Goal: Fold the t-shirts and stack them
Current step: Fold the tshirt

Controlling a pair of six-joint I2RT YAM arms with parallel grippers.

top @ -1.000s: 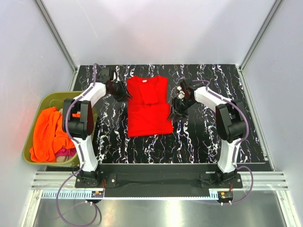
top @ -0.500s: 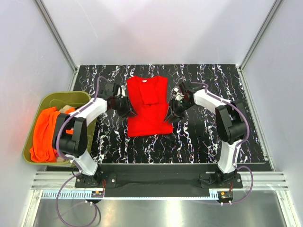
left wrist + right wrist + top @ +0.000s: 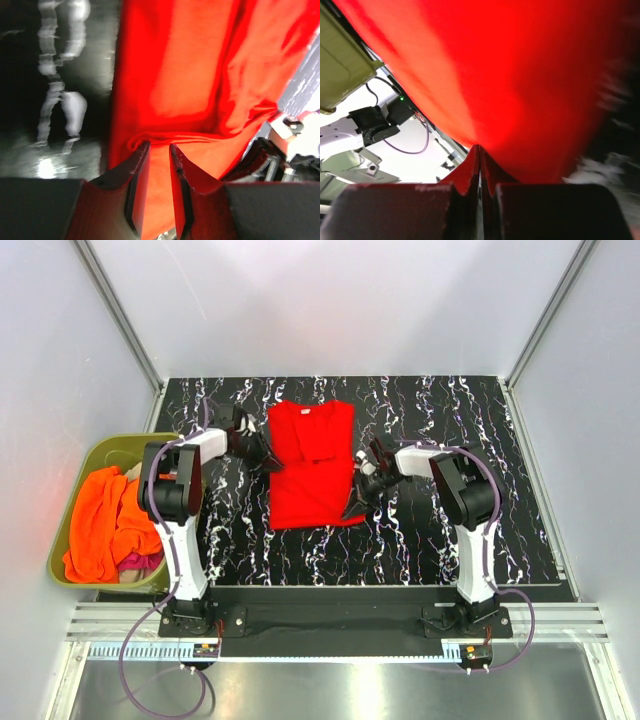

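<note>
The right tool (image 3: 479,148) was found fully closed, its tips resting on the red t-shirt (image 3: 312,465) at the near right corner. The left tool (image 3: 159,149) was held partly open, its fingers set just inside the shirt's left edge with nothing yet gripped. The shirt was spread as a narrow panel in the middle of the worktop (image 3: 440,420), probably so that both sides could be taken and folded over together. An orange t-shirt (image 3: 100,525) was heaped in the olive tub (image 3: 100,448) at the left, well apart.
</note>
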